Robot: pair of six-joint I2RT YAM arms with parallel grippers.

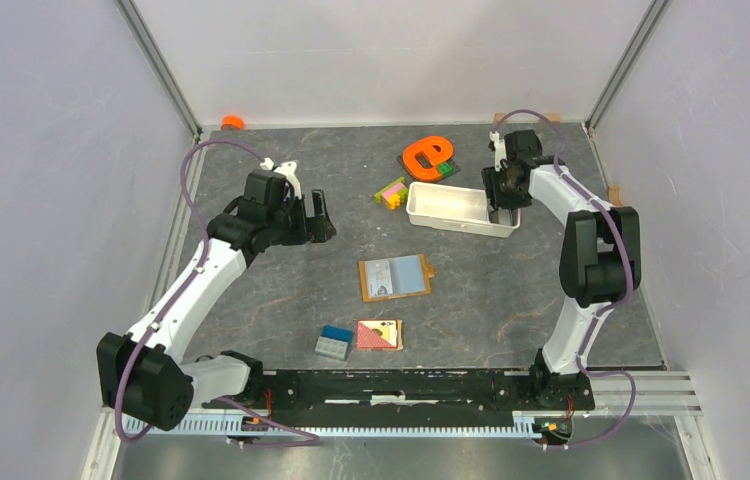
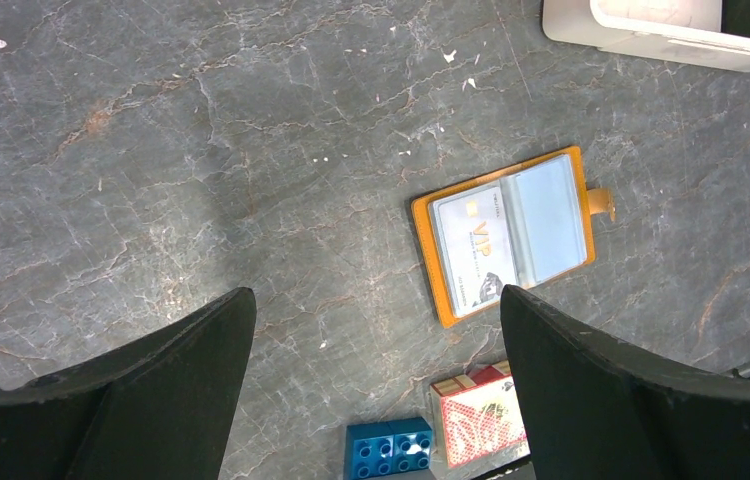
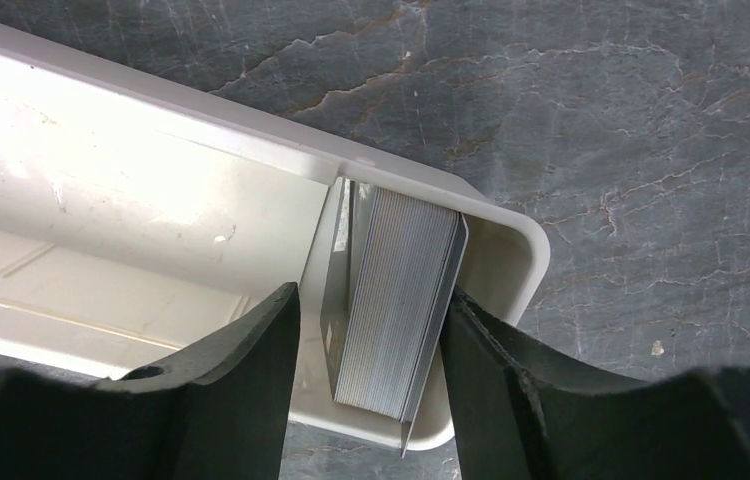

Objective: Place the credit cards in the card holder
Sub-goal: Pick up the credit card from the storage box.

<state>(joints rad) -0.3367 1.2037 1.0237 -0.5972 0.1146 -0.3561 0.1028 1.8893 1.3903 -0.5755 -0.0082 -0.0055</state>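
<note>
Left arm runs from its base at the near left corner, up and over toward the far right. The wrist is bent so the left tool points right and hangs well above the table. Its two black fingers are spread wide, nothing between them.

Right arm goes up from the near right base to a high elbow, then the forearm reaches forward and a little left and the wrist drops. That leaves the right tool aimed pretty much straight down. Its fingers sit either side of the credit cards: one looks pressed against the stack, the other has a sliver of gap, so not clamped.
</note>
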